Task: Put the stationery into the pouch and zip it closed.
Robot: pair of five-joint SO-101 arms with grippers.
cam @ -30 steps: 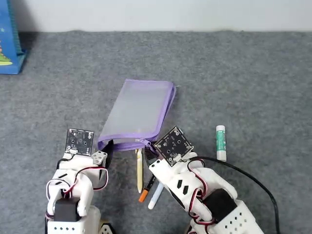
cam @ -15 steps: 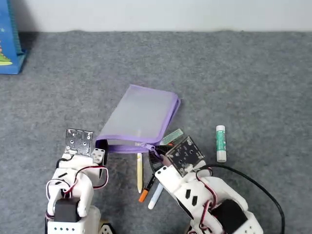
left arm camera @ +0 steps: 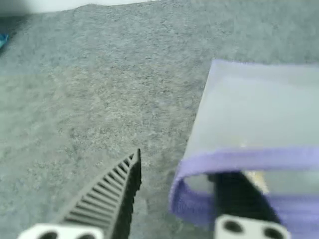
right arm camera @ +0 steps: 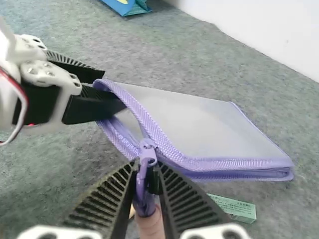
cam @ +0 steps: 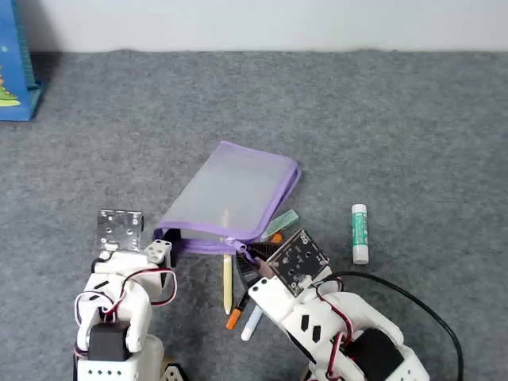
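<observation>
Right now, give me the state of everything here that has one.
pouch: flat, mouth open.
right gripper: shut on the zipper pull.
left gripper: open, one finger inside the pouch's mouth.
glue stick: lying outside the pouch.
pencil: lying outside the pouch.
orange-tipped pen: lying outside the pouch.

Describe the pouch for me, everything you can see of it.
The pouch is a flat, translucent grey sleeve edged with purple zip tape, lying askew on the grey mat, mouth toward the arms. The zip is part open. One finger of the open left gripper sits inside the mouth; the right gripper pinches the pull. Something pale shows faintly through from underneath.
</observation>
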